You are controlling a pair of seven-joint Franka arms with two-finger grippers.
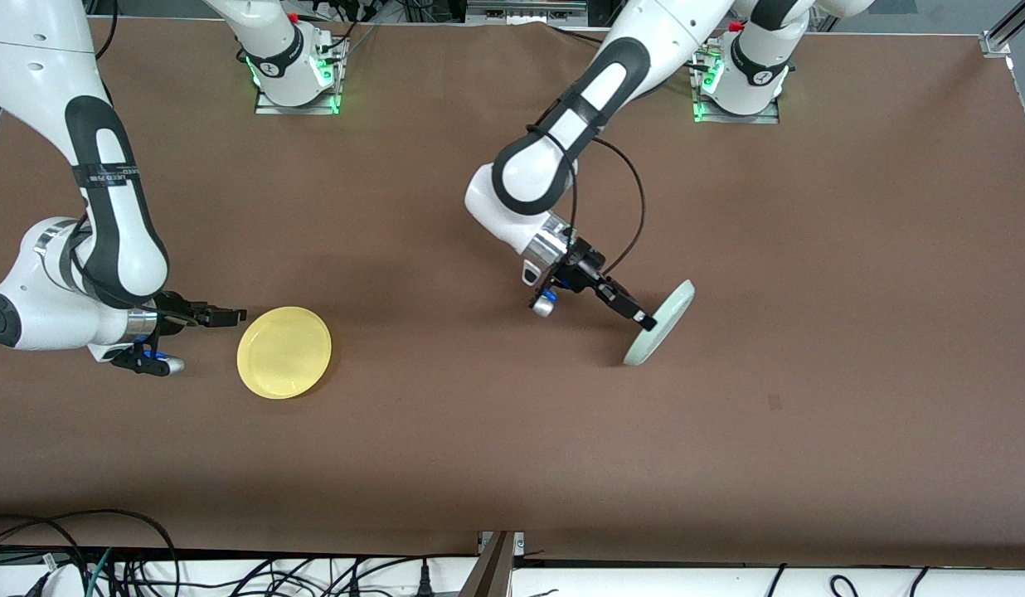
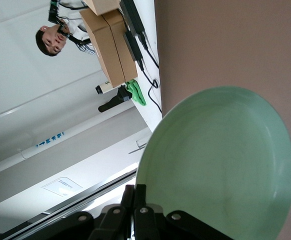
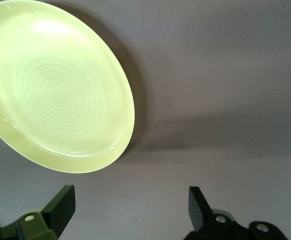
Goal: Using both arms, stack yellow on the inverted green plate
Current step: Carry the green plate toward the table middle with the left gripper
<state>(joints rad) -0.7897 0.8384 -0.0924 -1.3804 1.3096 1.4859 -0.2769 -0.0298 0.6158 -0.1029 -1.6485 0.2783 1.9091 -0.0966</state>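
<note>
The pale green plate (image 1: 663, 322) is held steeply tilted in the air near the table's middle, with its lower rim clear of the cloth. My left gripper (image 1: 643, 317) is shut on its rim. The left wrist view shows the plate's hollow face (image 2: 220, 160) with the fingers (image 2: 153, 192) pinching the rim. The yellow plate (image 1: 284, 351) lies flat, hollow side up, toward the right arm's end of the table. My right gripper (image 1: 228, 315) is open and empty, low beside the yellow plate's rim. In the right wrist view the yellow plate (image 3: 55, 90) lies ahead of the open gripper (image 3: 130, 200).
The brown cloth-covered table (image 1: 512, 464) is bare around both plates. The arm bases (image 1: 297, 75) stand along the table's edge farthest from the front camera. Cables hang past the edge nearest to it (image 1: 230, 572).
</note>
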